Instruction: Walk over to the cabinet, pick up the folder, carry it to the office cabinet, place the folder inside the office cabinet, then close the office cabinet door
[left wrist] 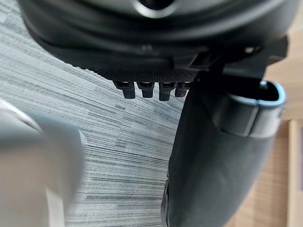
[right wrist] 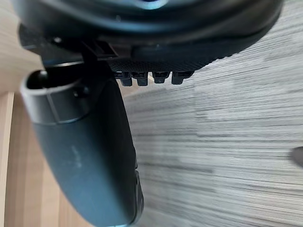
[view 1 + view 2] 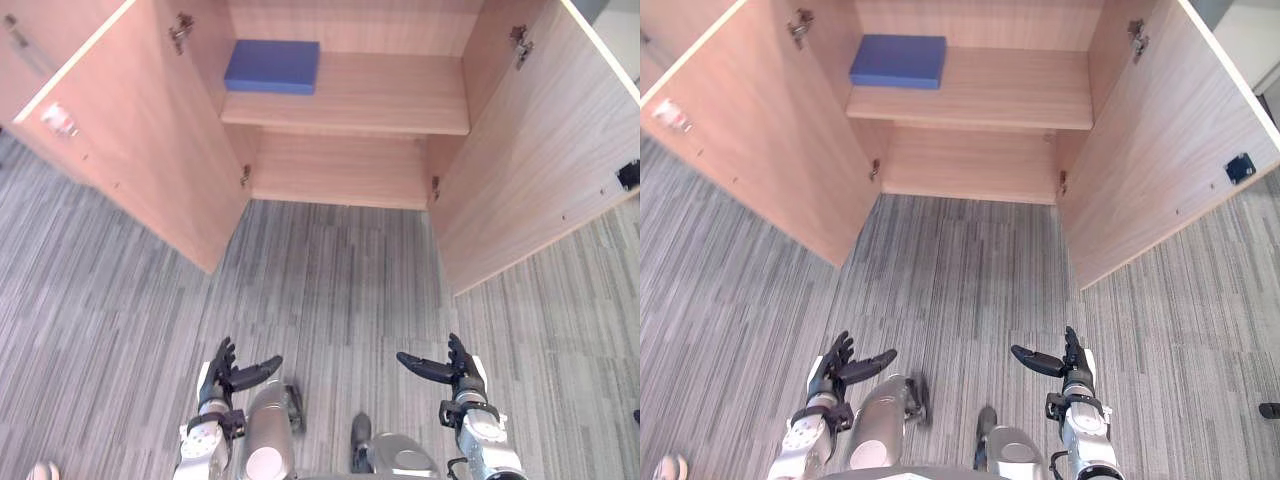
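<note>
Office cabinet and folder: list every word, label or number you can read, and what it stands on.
None can be read.
The blue folder on the upper shelf: plain cover.
The left door: small shiny patch, too blurred to read.
The right door: small black fitting, no lettering visible.

**Both hands open and empty**

The left hand and the right hand are held low on the near side, well apart. On each hand the fingers are straight and point to the far side. The two thumbs stretch inward, toward one another. The hands grasp nothing. The left forearm and the right forearm rise from the near edge.
</note>
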